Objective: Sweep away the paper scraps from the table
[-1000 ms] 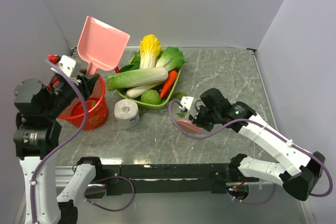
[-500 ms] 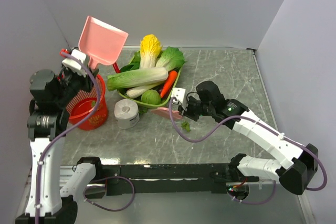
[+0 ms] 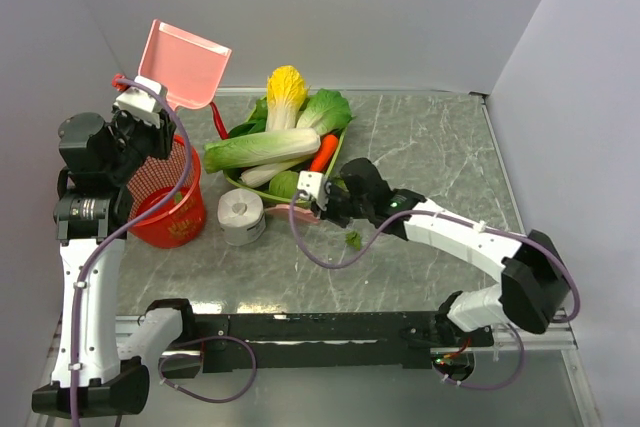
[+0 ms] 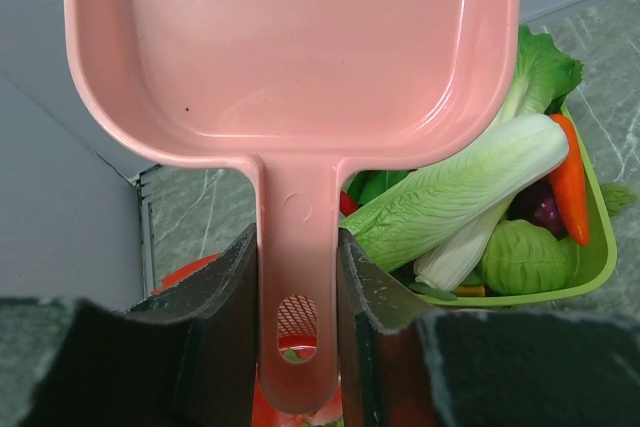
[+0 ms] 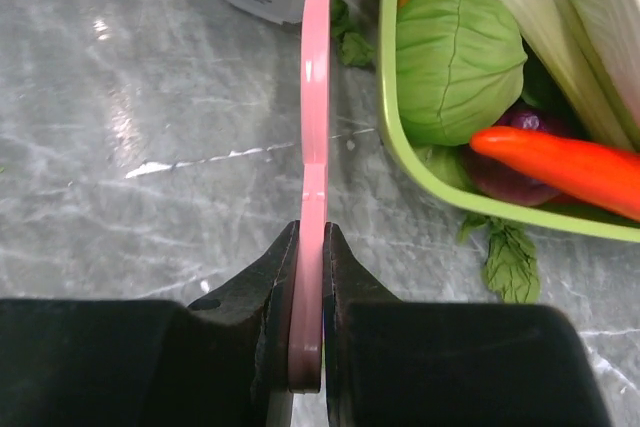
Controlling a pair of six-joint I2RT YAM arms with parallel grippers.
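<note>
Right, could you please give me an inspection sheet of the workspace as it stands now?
Surface: grey marbled table; one green scrap lies loose by the right arm.
Job's things: pink dustpan raised, red basket below its handle; thin pink sweeper edge-on beside the tray.
Clutter: green tray of vegetables; white roll next to the basket.
Grippers: left gripper shut on the dustpan handle; right gripper shut on the sweeper.
Cables: purple cables run along both arms; one loop passes close to the scrap.
Surroundings: plain grey walls; a second green scrap lies between the white roll and the tray.
</note>
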